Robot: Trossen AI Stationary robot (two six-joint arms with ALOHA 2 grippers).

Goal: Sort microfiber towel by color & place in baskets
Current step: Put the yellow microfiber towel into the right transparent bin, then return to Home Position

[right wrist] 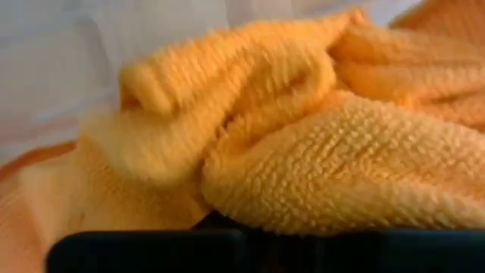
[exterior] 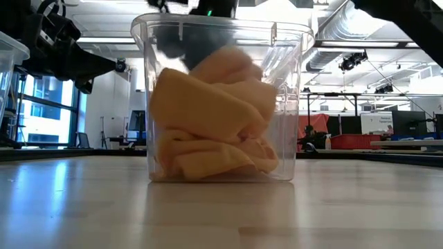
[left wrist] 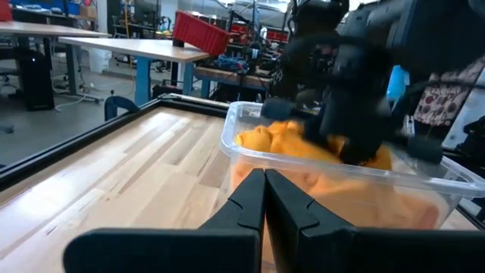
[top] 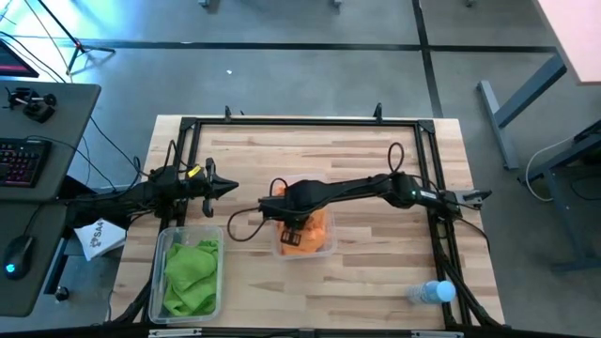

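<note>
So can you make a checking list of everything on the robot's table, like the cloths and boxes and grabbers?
Surface: wooden table, black frame round it.
Job's things: green towels in the left clear basket; orange towels in the middle clear basket. No loose towels seen.
Clutter: water bottle standing at the near right corner.
Grippers: left gripper shut and empty, waiting beside the orange basket; right gripper down inside the orange basket, right against the towels, fingers hidden.
Cables: black cable looping by the orange basket.
Surroundings: desk with keyboard and mouse to the left; workshop benches beyond.
</note>
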